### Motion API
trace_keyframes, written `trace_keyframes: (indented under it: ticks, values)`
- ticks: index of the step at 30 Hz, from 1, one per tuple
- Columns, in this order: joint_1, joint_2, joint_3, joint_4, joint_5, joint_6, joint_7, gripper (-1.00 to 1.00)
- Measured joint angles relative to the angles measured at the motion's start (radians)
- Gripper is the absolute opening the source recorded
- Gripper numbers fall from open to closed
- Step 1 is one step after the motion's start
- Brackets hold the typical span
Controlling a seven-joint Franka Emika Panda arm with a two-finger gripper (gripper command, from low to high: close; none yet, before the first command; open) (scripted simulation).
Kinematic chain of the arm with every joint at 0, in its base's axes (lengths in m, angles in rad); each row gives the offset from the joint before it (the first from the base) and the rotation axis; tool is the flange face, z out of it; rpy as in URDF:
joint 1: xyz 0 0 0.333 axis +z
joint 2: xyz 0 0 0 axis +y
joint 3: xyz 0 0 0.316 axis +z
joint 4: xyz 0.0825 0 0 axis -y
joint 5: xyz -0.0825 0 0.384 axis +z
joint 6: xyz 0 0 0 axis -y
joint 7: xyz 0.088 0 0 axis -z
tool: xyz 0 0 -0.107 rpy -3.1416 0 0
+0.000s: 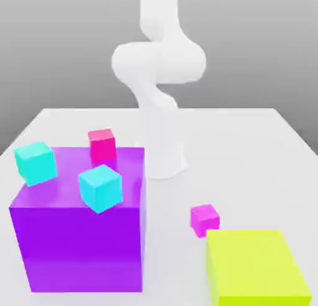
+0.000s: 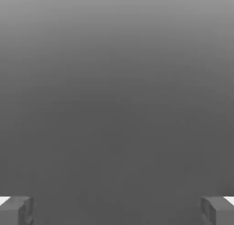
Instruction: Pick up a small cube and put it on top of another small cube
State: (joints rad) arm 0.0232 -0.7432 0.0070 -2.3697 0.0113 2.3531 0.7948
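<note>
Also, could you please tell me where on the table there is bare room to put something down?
Bare table lies behind the magenta cube, towards the robot's base, and a strip between the purple block and the yellow block. The purple block's top is crowded by three cubes.

no lettering, label, brand, number or sign can be read on the purple block (image 1: pixel 81 236), on the cubes above it, or on anything to the exterior view's right of it.
</note>
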Motion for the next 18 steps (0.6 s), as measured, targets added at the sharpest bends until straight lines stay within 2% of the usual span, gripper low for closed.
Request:
trace_keyframes:
  ticks: [13, 18]
  values:
    - [0.143, 0.372, 0.089, -0.442, 0.064, 0.340, -0.027, 0.00]
    - [0.200, 0.613, 0.145, -0.616, 0.069, 0.541, -0.019, 0.00]
